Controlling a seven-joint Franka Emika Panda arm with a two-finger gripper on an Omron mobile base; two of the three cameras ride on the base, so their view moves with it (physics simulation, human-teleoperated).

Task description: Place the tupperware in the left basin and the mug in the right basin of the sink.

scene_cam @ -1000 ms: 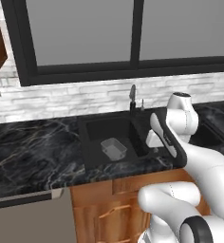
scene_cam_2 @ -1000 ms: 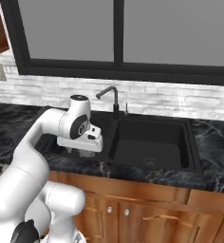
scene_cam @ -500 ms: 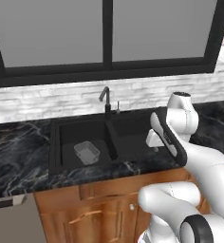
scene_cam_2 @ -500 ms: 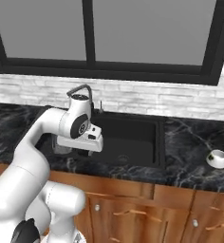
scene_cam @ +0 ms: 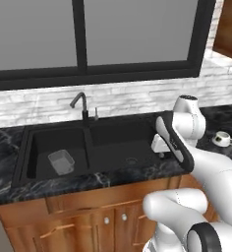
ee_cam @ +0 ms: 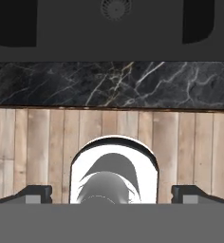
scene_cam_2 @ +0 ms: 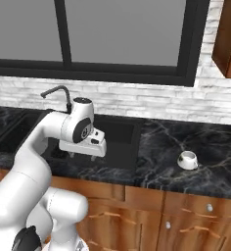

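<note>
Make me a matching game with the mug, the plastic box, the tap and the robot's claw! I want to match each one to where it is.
Things:
1. mug
2. tupperware
3. faucet
4. gripper

Places:
A. in the left basin
B. behind the sink's divider
C. on the counter, right of the sink
D. open, above the floor just in front of the counter

Pairs: 1-C, 2-A, 3-B, 4-D

Two base cameras look forward and down from behind the arm, left and right, sharing the sink (scene_cam: pixel 88 147) and dark counter (scene_cam_2: pixel 186 142). The hand camera looks straight down, close over the counter's front edge.
</note>
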